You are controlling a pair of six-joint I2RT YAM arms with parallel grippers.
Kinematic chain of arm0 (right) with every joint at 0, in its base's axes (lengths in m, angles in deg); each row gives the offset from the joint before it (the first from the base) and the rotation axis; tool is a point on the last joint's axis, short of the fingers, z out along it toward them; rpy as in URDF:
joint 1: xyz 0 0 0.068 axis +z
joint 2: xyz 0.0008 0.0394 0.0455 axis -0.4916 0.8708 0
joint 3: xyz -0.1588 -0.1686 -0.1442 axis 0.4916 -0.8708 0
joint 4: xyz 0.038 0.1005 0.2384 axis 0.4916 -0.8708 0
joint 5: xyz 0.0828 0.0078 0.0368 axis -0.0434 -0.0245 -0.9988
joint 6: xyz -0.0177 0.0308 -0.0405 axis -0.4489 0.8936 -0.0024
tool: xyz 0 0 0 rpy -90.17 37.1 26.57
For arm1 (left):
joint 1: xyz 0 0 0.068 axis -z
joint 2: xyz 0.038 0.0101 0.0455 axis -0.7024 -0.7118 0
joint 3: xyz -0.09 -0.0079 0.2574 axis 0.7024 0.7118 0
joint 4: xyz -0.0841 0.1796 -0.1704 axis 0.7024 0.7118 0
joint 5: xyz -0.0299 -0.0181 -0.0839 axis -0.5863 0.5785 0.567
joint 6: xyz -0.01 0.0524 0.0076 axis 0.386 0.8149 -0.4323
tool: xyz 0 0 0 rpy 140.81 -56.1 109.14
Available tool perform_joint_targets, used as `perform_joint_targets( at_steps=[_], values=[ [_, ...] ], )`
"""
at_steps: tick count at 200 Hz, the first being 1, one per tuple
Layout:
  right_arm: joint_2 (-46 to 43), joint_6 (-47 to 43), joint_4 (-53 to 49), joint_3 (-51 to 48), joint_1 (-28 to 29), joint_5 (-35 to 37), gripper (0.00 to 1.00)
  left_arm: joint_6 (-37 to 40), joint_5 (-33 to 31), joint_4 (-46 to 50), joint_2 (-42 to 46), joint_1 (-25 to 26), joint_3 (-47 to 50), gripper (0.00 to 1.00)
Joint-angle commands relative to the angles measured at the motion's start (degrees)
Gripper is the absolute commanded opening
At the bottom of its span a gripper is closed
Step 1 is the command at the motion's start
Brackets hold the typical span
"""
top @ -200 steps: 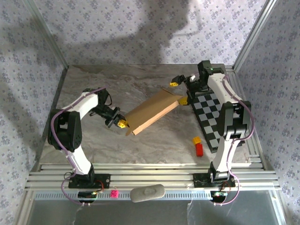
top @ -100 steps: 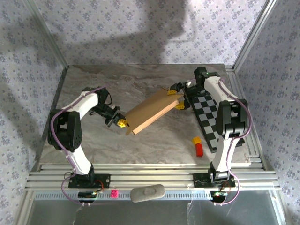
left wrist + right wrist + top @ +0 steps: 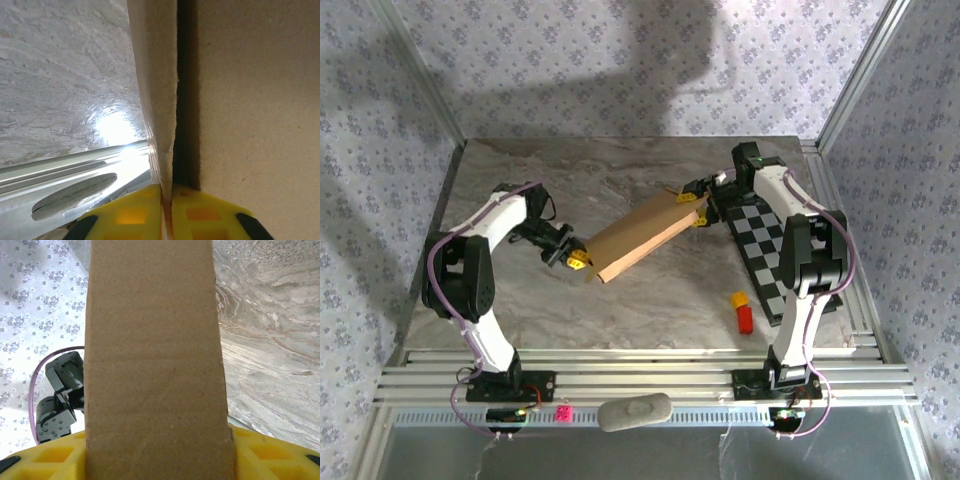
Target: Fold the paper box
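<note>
The paper box (image 3: 638, 237) is held up, partly folded and tilted just left of the checkered board (image 3: 770, 250); it is probably light, stiff, and bends only at its creases. The left gripper (image 3: 575, 262) pinches the edge farthest from the board, and the right gripper (image 3: 698, 205) seems closed on the board-side flap. Edge holds suit it

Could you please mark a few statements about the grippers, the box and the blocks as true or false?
1. The left gripper pinches an edge of the paper box. True.
2. The paper box lies flat on the checkered board. False: it spans between the two grippers over the marble table, left of the board.
3. A red block and a yellow block sit side by side at the board's near left edge. True.
4. The right gripper hangs open, away from the box. False: it is at the box's far end, with cardboard between its fingers.
</note>
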State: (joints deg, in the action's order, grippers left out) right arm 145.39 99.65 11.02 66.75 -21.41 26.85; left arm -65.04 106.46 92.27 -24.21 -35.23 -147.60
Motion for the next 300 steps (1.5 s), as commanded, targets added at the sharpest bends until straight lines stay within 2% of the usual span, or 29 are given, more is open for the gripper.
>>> perform_joint_targets(
  at_steps=[1, 15, 31, 52, 64, 79, 89, 102, 124, 143, 160, 176, 188, 209, 229, 277, 300],
  values=[
    [-3.02, 3.88, 1.74, -1.52, 0.14, 0.21, 0.52, 0.39, 1.08, 1.35, -0.02, -1.0, -3.48, 0.24],
    [-3.64, 5.36, 2.65, -2.19, 0.14, 1.06, 0.5, -0.53, 0.42, 1.43, 0.06, -1.04, -4.79, 0.39],
    [-4.22, 7.66, 3.68, -2.73, 0.14, 1.93, 0.49, -1.92, -1.15, 1.44, 0.39, -1.17, -6.41, 0.48],
    [-5.03, 11.78, 4.42, -3.25, 0.05, 3.36, 0.48, -4.25, -7.37, 2.56, 1.74, -2.43, -10.08, 0.53],
    [-5.62, 14.64, 4.31, -3.27, 0.05, 4.66, 0.49, -4.91, -15.33, 4.16, 3.11, -3.27, -13.75, 0.54],
    [-6.78, 18.64, 4.12, -3.35, 0.18, 6.66, 0.49, -2.66, -22.6, 1.6, 5.77, -2.83, -19.09, 0.54],
    [-7.48, 20.98, 3.67, -3.27, 0.3, 8.02, 0.5, 0.59, -25.16, -2.54, 7.98, -1.64, -20.99, 0.52],
    [-8.04, 23.0, 2.75, -3.26, 0.2, 9.33, 0.49, 8.67, -27.51, -9.21, 11.5, 1.92, -22.15, 0.5],
    [-8.31, 24.95, 0.91, -3.78, -0.09, 10.07, 0.49, 26.82, -29.81, -17.9, 16.96, 10.97, -21.53, 0.55],
    [-8.49, 26.65, 0.13, -4.67, -0.55, 10.23, 0.49, 37.51, -32.11, -18.48, 17.32, 16.83, -22.39, 0.6],
    [-8.64, 28.31, -0.62, -5.42, -0.95, 10.06, 0.48, 47.43, -32.77, -17.77, 16.41, 21.16, -23.15, 0.63],
    [-9.25, 29.97, -1.22, -6.07, -1.09, 9.82, 0.48, 54.79, -34.33, -18.7, 16.42, 24.63, -22.53, 0.71],
    [-9.99, 30.93, -2.42, -6.58, -1.0, 9.7, 0.48, 57.7, -34.05, -17.71, 15.59, 25.74, -23.62, 0.72],
    [-11.94, 32.66, -4.36, -8.88, -0.84, 8.86, 0.46, 63.31, -28.71, -14.77, 14.94, 26.88, -24.54, 0.73],
    [-13.78, 32.69, -7.3, -11.08, -0.83, 8.58, 0.44, 68.4, -28.81, -12.07, 14.84, 28.95, -23.69, 0.77],
    [-15.16, 34.32, -9.64, -13.27, -0.92, 8.55, 0.43, 70.61, -24.86, -10.86, 11.43, 31.6, -24.15, 0.78],
    [-14.65, 35.58, -10.46, -12.49, -0.5, 8.36, 0.43, 71.72, -26.03, -10.15, 9.42, 33.78, -23.97, 0.78]
  ],
)
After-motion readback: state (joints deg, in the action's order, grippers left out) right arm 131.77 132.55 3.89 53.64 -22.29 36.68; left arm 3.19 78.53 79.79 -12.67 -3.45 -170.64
